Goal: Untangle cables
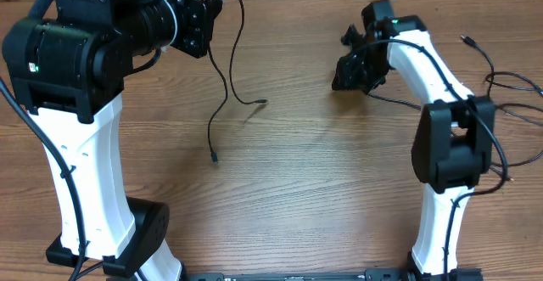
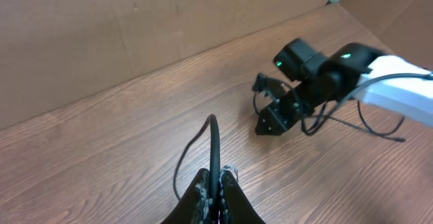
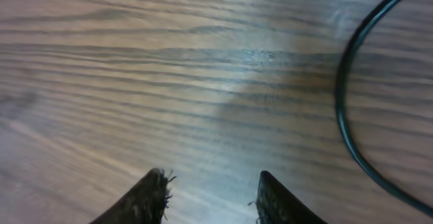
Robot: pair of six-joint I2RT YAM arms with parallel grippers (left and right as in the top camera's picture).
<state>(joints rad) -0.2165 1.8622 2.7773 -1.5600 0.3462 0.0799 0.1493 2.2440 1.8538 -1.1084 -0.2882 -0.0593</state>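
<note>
A thin black cable (image 1: 227, 75) hangs from my left gripper (image 1: 204, 14), which is raised at the back left and shut on it. The cable drops to the table and ends in a small plug near the middle. In the left wrist view the cable (image 2: 214, 146) stands up between the closed fingers (image 2: 218, 181). My right gripper (image 1: 349, 70) is low over the table at the back right, open and empty (image 3: 210, 183). A curve of another thin black cable (image 3: 346, 109) lies just to its right. More thin cables (image 1: 509, 81) lie at the far right.
The table (image 1: 322, 179) is brown wood grain. A cardboard wall (image 2: 135, 28) stands behind it. The right arm's white links (image 1: 441, 86) cross over the cables on the right. The arm bases (image 1: 127, 238) stand at the front edge.
</note>
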